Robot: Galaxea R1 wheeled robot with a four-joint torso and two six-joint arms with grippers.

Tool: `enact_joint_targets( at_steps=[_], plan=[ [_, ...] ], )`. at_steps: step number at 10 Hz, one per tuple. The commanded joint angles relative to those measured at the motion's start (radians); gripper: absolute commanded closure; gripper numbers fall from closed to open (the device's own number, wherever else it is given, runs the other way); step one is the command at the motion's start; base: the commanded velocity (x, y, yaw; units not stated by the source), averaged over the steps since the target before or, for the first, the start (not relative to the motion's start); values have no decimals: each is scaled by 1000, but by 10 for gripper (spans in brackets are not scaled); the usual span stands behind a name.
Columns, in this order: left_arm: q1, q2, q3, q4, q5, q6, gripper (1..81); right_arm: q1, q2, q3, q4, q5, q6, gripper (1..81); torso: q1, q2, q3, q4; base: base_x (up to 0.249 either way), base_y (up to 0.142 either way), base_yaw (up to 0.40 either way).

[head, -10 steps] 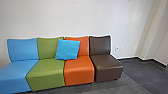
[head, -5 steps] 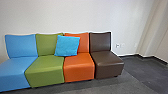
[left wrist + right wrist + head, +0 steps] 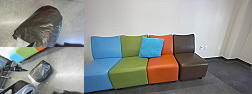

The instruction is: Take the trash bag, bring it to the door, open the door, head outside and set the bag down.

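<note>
Bag (image 3: 40,73) on gray flr (image 3: 66,75) nr green seat (image 3: 26,52).

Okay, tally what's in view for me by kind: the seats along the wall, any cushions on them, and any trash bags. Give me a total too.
Seats: 4 (blue seat, green seat, orange seat, brown seat)
Cushion: 1
Trash bag: 1
Total: 6

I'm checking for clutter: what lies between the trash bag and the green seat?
The right wrist view shows grey floor between the trash bag and the green seat, with dark feet at the seat's edge.
</note>
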Motion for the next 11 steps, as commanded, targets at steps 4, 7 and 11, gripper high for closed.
enact_joint_targets(
  at_steps=[4,7,11],
  plan=[
    [-178,-6,7,-32,85,-2,10,170,-60,36,21,-103,22,10,125,-196,-184,0,0,0,0],
    [-180,-3,5,-34,85,-2,10,224,-60,42,21,-143,36,10,252,-383,-184,0,0,0,0],
    [-174,9,5,-34,85,-2,10,262,-60,48,21,-187,65,10,268,-383,-300,0,0,0,0]
  ],
)
